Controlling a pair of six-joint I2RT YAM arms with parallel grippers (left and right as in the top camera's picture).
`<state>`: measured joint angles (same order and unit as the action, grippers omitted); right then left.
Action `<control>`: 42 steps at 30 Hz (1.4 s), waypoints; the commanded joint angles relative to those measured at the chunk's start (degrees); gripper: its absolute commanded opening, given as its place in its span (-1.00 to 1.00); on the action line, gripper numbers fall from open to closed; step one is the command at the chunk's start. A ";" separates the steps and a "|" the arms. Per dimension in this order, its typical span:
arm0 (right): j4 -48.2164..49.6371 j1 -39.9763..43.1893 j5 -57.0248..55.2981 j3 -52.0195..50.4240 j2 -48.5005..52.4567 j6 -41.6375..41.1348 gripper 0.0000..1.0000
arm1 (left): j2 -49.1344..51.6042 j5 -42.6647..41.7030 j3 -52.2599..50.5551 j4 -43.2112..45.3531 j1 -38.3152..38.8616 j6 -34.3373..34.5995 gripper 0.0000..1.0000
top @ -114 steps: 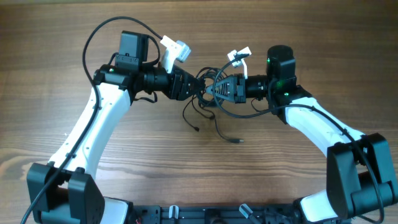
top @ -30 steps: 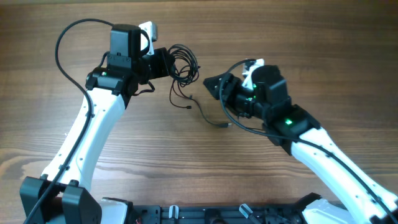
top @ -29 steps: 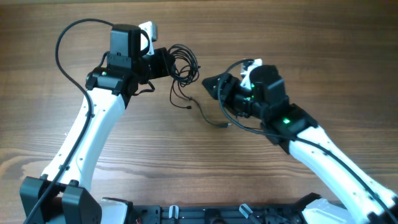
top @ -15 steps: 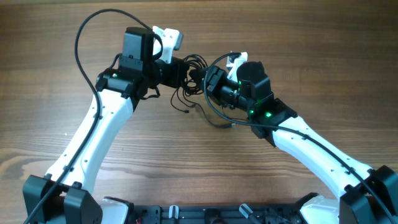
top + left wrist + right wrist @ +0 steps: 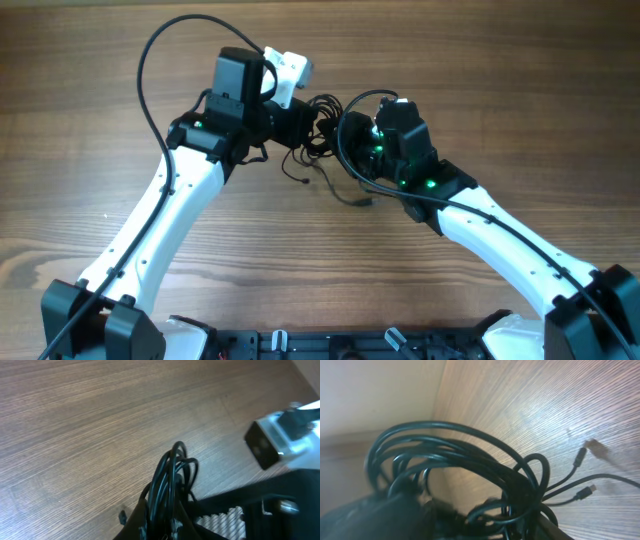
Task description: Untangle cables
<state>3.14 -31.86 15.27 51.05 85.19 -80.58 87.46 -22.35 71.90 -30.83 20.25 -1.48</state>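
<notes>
The cables (image 5: 320,128) are gathered in a knotted bundle between the two arms, at the far middle of the worktop (image 5: 520,70). The bundle is clamped in the left claw (image 5: 303,122), whose jaws are pressed fully together on the strands. From the left wrist view, the loops are seen standing up out of that grip. The right claw (image 5: 346,132) is set against the other side of the bundle. From its own camera only a mass of overlapping loops is seen close up. Whether its jaws are closed on any strand cannot be told. Two plug ends (image 5: 580,455) and their thin tails hang free below the knot, trailing toward the worktop.

The step in hand is judged to be the taking of a second hold, so that the bundle can be pulled apart between the arms. No cable has yet been freed.

For the next move, a single outer loop or one free tail should be picked out rather than the whole knot. It should then be drawn away from the left claw slowly, so that the knot is loosened and not tightened.
</notes>
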 commanded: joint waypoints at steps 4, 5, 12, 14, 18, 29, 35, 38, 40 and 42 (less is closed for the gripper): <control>0.04 -0.37 -1.20 0.59 5.38 -4.68 -0.41 | -0.98 -1.36 0.33 0.00 1.44 -1.05 -0.92; -0.15 0.09 -1.84 0.59 5.40 -2.60 -0.65 | -1.01 -1.68 0.33 0.00 1.44 -1.07 -0.92; 1.51 17.09 21.94 0.59 -2.45 21.92 -0.91 | -0.39 16.96 0.33 -4.44 -3.21 7.85 -0.92; 3.82 24.46 29.44 0.59 -6.12 28.24 -0.91 | 0.37 19.69 0.33 -4.83 -6.01 12.63 -0.92; 6.62 32.24 34.18 0.59 -8.17 27.02 -0.91 | 1.40 17.79 0.33 -5.40 -9.42 22.12 -0.92; -19.28 22.43 26.34 0.59 -4.66 41.62 0.47 | 1.97 4.17 0.33 1.31 -9.20 17.66 -0.92; -7.98 12.61 18.75 0.59 -4.37 38.60 0.48 | 1.97 -3.17 0.33 0.39 -7.02 -0.50 -0.92; -2.10 8.83 10.25 0.59 -3.43 36.96 0.23 | 1.97 -9.22 0.33 -0.11 -5.77 -6.34 -0.92; -1.84 7.43 5.70 0.59 -2.47 31.87 0.19 | 1.97 -9.35 0.33 -0.02 -5.01 -6.97 -0.92; -0.90 7.15 5.38 0.59 -0.44 30.14 0.18 | 1.97 -9.99 0.33 -0.07 -4.44 -6.97 -0.92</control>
<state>1.19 -24.47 25.87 51.24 82.06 -46.26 89.65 -28.69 72.27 -31.05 15.03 -5.06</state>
